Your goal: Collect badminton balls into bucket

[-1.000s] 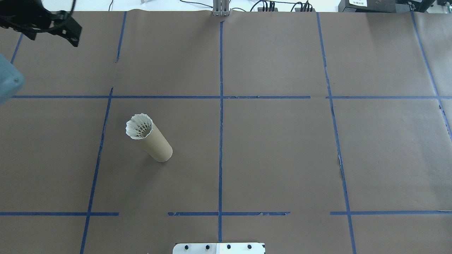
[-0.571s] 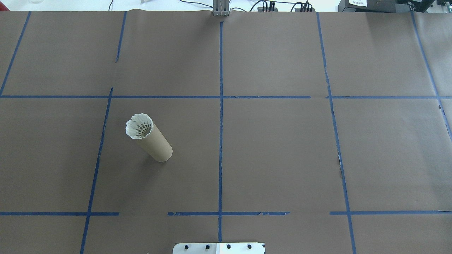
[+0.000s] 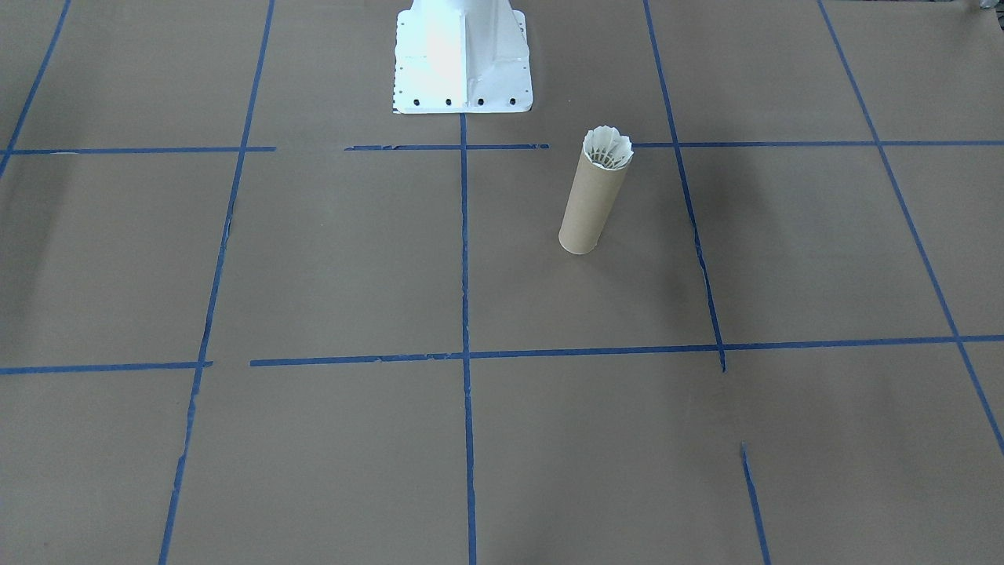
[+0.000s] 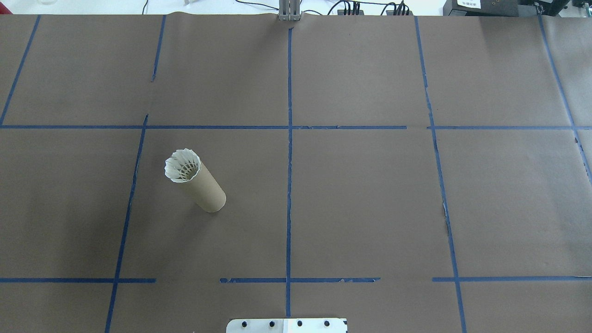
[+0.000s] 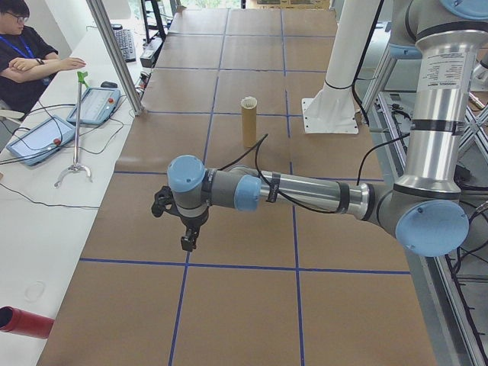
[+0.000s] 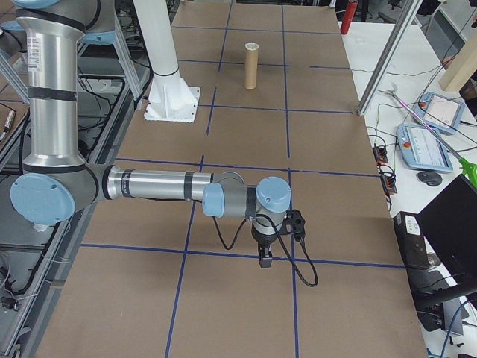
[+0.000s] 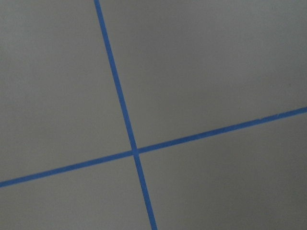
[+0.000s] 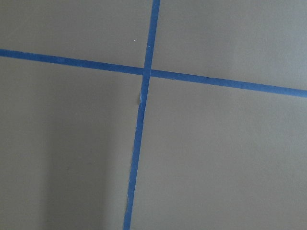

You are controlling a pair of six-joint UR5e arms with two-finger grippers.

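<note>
Brown paper-covered bench [image 4: 370, 194] with blue tape grid; white feather shuttlecock [image 4: 182, 165] seated in upright brown cardboard tube [image 4: 206, 189], toward robot-side edge. Feathers light, fragile; grip cork. Both claws: state unclear.

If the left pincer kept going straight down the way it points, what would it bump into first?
Probably just the brown table paper. The left pincer points down, and its wrist view shows only paper and a blue tape cross below. The tube stands far off.
</note>
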